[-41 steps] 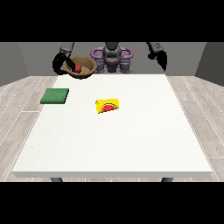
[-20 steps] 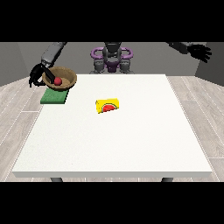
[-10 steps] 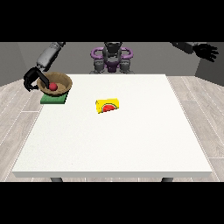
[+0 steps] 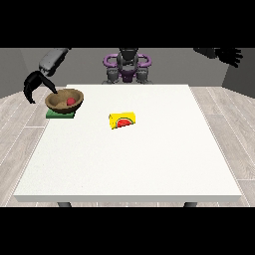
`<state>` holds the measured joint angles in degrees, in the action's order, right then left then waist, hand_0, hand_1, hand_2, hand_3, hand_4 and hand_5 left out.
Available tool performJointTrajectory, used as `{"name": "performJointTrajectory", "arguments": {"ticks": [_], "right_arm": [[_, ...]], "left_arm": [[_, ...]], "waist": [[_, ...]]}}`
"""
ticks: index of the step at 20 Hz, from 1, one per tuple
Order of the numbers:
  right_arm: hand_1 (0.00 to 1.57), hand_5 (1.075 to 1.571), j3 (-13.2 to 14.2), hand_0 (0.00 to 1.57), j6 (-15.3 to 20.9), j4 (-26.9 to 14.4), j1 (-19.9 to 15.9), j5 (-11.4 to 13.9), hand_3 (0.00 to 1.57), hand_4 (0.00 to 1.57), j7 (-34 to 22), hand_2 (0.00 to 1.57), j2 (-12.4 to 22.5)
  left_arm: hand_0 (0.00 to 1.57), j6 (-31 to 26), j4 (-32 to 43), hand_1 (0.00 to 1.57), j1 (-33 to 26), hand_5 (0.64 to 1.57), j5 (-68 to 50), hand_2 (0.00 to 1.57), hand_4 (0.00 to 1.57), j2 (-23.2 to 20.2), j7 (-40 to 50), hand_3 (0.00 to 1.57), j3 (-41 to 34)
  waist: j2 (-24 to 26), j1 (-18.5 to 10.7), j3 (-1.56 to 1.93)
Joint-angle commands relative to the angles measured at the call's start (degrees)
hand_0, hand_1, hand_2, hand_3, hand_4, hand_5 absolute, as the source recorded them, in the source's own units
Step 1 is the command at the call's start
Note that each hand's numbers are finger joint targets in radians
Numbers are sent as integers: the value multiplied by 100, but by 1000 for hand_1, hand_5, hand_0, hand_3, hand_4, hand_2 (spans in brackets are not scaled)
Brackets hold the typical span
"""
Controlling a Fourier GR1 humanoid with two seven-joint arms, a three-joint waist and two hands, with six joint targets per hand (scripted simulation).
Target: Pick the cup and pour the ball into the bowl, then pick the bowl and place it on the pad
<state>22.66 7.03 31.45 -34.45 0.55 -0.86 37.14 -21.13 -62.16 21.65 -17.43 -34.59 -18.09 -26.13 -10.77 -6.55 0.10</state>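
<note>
A brown wooden bowl (image 4: 63, 99) rests on the green pad (image 4: 60, 114) at the table's far left, with a red ball (image 4: 71, 101) inside it. The hand at the view's left (image 4: 35, 83) hovers just left of the bowl's rim, its fingers and thumb spread in an arc; one fingertip is close to the rim. A yellow cup (image 4: 123, 120) with a watermelon picture lies on its side near the table's middle. The hand at the view's right (image 4: 230, 55) is raised high beyond the table's right edge, fingers spread, holding nothing.
The white table (image 4: 134, 164) stretches wide in front of the cup and to its right. The robot's torso (image 4: 127, 65) stands behind the far edge. Wooden floor surrounds the table.
The bowl with the ball has come down and right onto the green pad. The hand at the view's left has opened and drawn back from the rim. The other hand stayed raised.
</note>
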Motion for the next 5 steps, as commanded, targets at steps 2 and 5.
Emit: {"name": "performJointTrajectory", "arguments": {"ticks": [2,5], "right_arm": [[0,1356,-298,0,-248,-7,-340,187,0,0,-858,0,191],[0,1434,-480,0,-529,568,-574,3,0,476,-704,0,-468]], "left_arm": [[0,392,-545,0,-157,1559,313,0,902,824,608,0,792],[0,643,-54,0,-304,1559,523,0,902,841,685,0,761]], "waist": [[1034,-50,-9],[1602,430,-21]]}}
